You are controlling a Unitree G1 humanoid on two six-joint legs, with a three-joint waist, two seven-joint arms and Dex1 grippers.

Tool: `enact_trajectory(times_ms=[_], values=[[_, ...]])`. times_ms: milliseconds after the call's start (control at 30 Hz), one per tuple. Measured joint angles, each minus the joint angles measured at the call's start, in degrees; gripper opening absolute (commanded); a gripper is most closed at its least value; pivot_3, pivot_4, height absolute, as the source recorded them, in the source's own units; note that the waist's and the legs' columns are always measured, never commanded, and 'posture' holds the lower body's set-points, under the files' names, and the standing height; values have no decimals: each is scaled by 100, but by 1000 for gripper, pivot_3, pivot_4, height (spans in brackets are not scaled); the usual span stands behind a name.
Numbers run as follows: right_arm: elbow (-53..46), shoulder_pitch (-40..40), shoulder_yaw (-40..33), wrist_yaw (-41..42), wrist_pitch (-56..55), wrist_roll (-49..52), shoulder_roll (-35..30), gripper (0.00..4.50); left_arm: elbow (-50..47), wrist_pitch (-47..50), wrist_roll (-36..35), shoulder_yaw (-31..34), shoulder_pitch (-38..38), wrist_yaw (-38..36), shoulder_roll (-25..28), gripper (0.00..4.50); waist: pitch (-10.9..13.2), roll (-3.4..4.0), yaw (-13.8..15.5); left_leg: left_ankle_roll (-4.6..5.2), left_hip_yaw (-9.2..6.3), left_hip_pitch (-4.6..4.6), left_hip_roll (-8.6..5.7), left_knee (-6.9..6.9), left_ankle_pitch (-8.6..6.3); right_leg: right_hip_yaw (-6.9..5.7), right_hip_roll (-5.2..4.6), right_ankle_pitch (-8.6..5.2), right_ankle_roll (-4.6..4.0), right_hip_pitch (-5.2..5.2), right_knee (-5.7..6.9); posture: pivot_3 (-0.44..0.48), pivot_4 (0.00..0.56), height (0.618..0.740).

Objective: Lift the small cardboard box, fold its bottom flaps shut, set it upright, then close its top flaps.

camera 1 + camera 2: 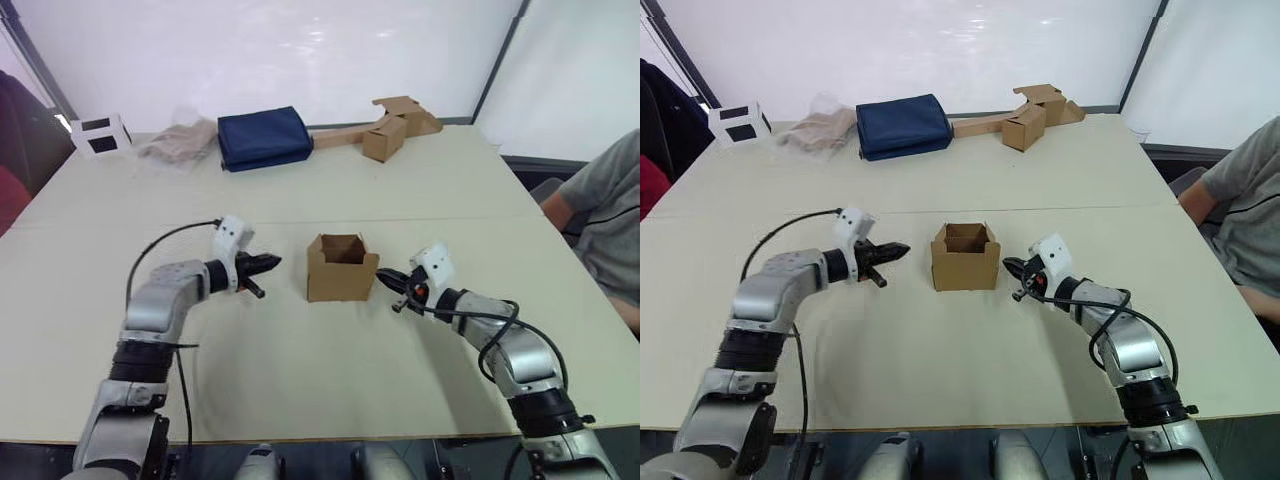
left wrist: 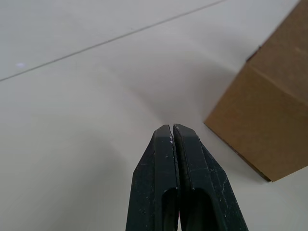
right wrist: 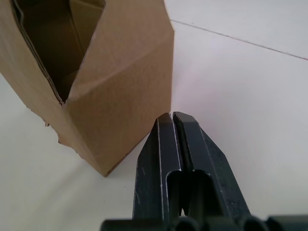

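Currently: box upright on the table, top flaps not yet closed.

With the small cardboard box (image 1: 342, 268) standing open-end up at the centre of the table (image 1: 300, 380), the step in hand is judged to be closing the top flaps (image 1: 343, 246). The left gripper (image 1: 270, 264) and right gripper (image 1: 384, 276) flank the box, both clenched and empty, just beside its walls, not touching. The next move calls for pressing the flaps inward from the sides.
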Motion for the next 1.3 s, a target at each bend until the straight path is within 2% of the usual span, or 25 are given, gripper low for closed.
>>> enact_trajectory(times_ms=[200, 400, 800, 1300], values=[[13, 83, 230, 532, -21, -39, -28, 0, -480, -87, 3, -474, 412, 137, -154, 37, -1, 2, -7, 32, -1, 2, 2, -1, -18, 0, 1, 0, 0, 0, 2, 0, 150, 740], [-287, 347, 257, 697, 119, -75, -44, 0, -753, -105, 55, -696, 738, 172, -40, 37, -2, 3, -4, 35, -1, 3, 2, -2, -19, 0, 2, 0, 0, 1, 1, 0, 150, 740], [-1173, 908, 340, 879, 633, -34, -176, 0, -1389, 70, -29, -716, 1171, 145, 267, 37, -4, 4, -1, 36, -1, 7, 2, -2, -20, 0, 2, 0, 0, 5, 1, 0, 150, 740], [-1006, 831, 276, 960, 285, -365, -576, 0, -1563, 50, -193, -816, 1317, -101, 638, 37, -4, 4, 1, 36, -1, 15, 2, -4, -20, 0, 3, -1, -1, 15, -1, 0, 150, 740]])
